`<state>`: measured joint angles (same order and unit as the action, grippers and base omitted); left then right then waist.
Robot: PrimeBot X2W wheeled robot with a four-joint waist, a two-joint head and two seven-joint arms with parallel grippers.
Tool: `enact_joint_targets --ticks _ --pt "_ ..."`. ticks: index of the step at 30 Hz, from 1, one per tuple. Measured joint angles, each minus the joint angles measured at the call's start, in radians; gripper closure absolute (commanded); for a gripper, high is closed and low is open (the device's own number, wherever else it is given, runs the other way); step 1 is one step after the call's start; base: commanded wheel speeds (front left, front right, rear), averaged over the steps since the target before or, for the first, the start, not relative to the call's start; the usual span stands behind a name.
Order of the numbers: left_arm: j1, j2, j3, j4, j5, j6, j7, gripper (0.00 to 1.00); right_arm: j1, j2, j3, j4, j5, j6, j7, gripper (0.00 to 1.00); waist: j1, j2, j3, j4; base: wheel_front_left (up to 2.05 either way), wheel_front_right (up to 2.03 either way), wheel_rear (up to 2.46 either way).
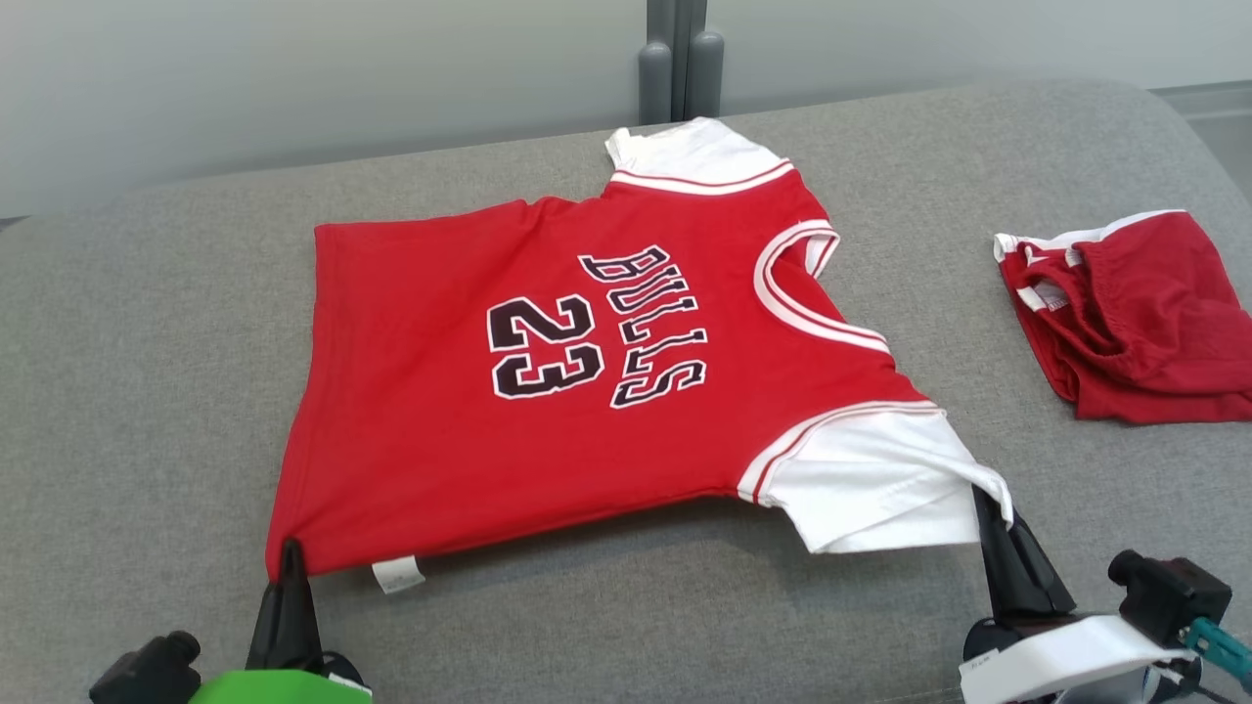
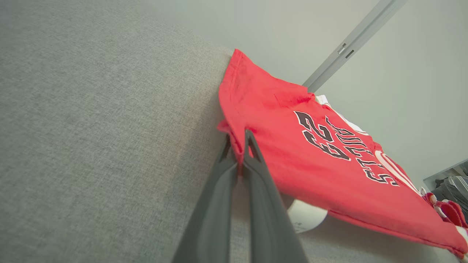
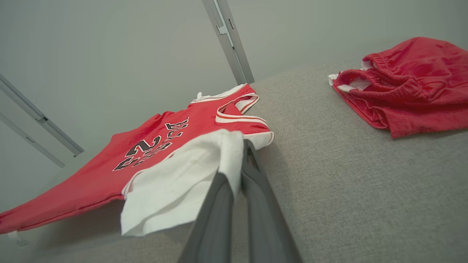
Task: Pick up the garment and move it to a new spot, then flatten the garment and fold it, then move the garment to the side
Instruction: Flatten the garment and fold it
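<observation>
On grey cushion (image 1: 147, 391), red, white-sleeved jersey (image 1: 411, 440).

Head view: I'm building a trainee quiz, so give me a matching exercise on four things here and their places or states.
1 left gripper
2 right gripper
3 second red garment
4 white label

A bunched up, far right
B shut on white sleeve of jersey
C sticking out under the hem
D shut on red hem corner

Pairs: 1-D, 2-B, 3-A, 4-C
</observation>
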<state>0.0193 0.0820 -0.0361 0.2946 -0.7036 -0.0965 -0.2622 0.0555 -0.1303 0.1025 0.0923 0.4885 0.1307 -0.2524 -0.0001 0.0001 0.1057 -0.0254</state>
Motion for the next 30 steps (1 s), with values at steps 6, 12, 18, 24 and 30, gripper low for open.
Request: enact_joint_targets --ticks 6,12,18,24,30 --pt "0.05 -0.01 0.01 0.021 0.026 -0.008 0.0 1.0 0.105 0.027 -0.022 -0.025 -0.005 0.0 0.0 1.0 0.0 0.0 -0.036 0.004 0.0 0.0 0.0" --pt "0.084 -0.016 0.013 0.019 0.034 -0.015 0.0 1.0 0.151 0.04 -0.028 -0.047 -0.007 0.0 0.011 1.0 0.0 0.0 -0.061 -0.003 0.0 0.0 0.0" --pt "0.116 -0.023 0.004 0.014 0.035 -0.019 0.0 1.0 0.171 0.048 -0.025 -0.059 -0.008 0.0 0.026 1.0 0.0 0.0 -0.081 -0.007 0.0 0.0 0.0" --pt "0.109 -0.027 -0.017 0.054 -0.002 -0.022 0.0 1.0 0.166 0.052 -0.023 -0.012 -0.008 0.0 0.04 1.0 0.0 0.0 -0.098 0.0 0.0 0.0 0.0" --pt "0.062 -0.029 -0.025 0.107 -0.053 -0.027 0.004 1.0 0.136 0.052 -0.024 0.066 -0.009 0.0 0.032 1.0 0.0 0.0 -0.108 0.01 0.0 0.0 0.0"
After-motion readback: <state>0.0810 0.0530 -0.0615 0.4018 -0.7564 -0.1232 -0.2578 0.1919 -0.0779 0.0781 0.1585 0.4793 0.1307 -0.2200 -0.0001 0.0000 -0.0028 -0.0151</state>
